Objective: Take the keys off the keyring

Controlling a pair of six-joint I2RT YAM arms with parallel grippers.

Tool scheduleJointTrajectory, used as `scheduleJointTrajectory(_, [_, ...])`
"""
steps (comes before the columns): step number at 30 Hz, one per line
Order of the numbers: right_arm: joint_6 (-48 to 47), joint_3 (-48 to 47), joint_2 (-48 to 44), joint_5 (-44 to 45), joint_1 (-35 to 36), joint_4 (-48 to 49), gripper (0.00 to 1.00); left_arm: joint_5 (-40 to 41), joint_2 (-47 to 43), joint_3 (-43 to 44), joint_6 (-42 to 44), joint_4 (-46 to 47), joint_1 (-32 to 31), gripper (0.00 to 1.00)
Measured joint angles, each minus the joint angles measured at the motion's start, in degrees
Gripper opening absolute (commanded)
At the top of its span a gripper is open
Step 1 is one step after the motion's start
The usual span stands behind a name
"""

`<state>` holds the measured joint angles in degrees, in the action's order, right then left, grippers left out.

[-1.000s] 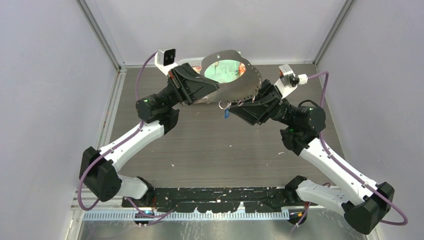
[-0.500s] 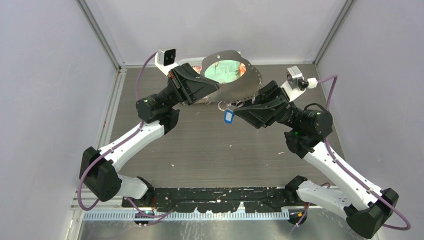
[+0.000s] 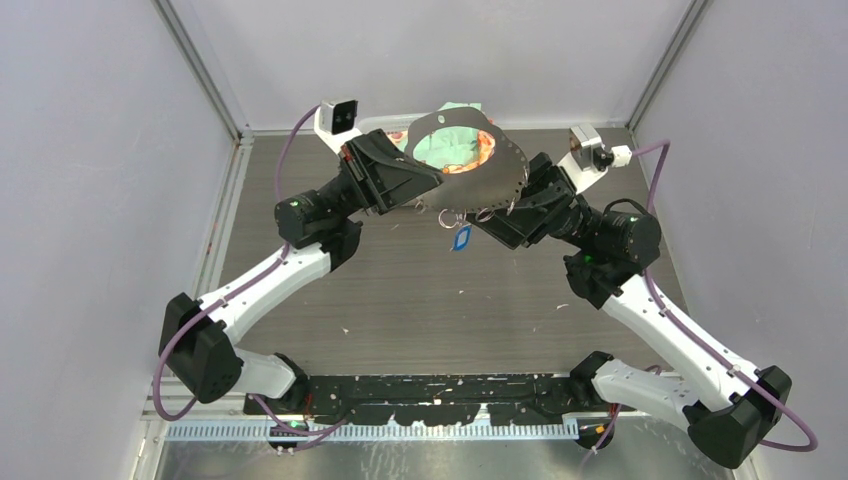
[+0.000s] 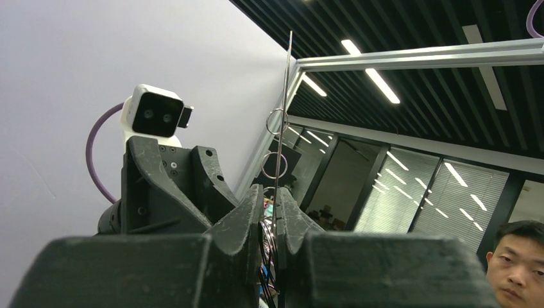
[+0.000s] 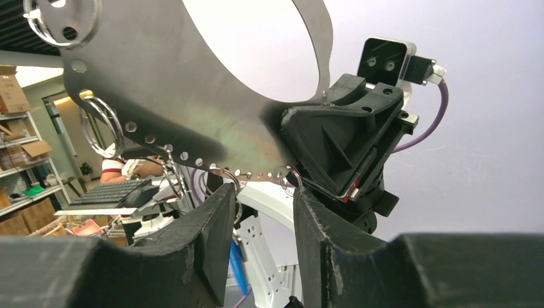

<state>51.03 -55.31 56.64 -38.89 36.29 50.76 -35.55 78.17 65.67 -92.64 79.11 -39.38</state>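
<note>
The keyring [image 3: 493, 178], a thin grey plate with a big hole, is held tilted up above the table. My left gripper [image 3: 430, 192] is shut on its left rim. In the left wrist view the plate [image 4: 284, 109] shows edge-on between the closed gripper [image 4: 274, 206]. The keys with the blue tag [image 3: 461, 238] hang from a loop under the plate's near rim. My right gripper [image 3: 488, 214] is open just right of them. In the right wrist view the open gripper [image 5: 263, 200] sits under the plate [image 5: 192, 96], with the blue tag [image 5: 238, 264] beside its left finger.
A white basket with green and orange cloths [image 3: 452, 150] shows through the plate's hole at the back. Grey walls close in the table on the left, right and back. A black rail [image 3: 430, 395] runs along the near edge.
The plate and my left gripper have barely moved. The blue tag swung and turned. My right gripper rose slightly under the plate's near rim.
</note>
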Motion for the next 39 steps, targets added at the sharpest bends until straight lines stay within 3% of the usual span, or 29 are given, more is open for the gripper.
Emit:
scheduleJointTrajectory(16, [0.7,-0.5,0.0,-0.8,1.0,2.0,0.4,1.5,0.7,0.0,0.1,-0.3,-0.1,0.01])
scheduleJointTrajectory(20, [0.8,-0.5,0.0,-0.8,1.2,2.0,0.33,1.5,0.7,0.0,0.1,-0.7,-0.1,0.01])
scheduleJointTrajectory(25, [1.0,-0.5,0.0,-0.8,1.5,1.9,0.12,1.6,0.7,0.0,0.3,-1.0,-0.1,0.01])
scheduleJointTrajectory(29, [0.3,-0.5,-0.5,-0.5,1.5,1.0,0.03,1.7,0.7,0.0,0.3,-1.0,-0.1,0.01])
scheduleJointTrajectory(34, [-1.9,-0.5,-2.4,0.3,1.5,-2.3,0.01,2.2,0.5,-0.5,1.8,-2.1,-0.1,0.01])
scheduleJointTrajectory(39, [-8.7,-0.5,-6.3,1.9,1.5,-14.8,0.01,3.4,-2.3,-4.6,5.3,-5.6,0.2,0.0])
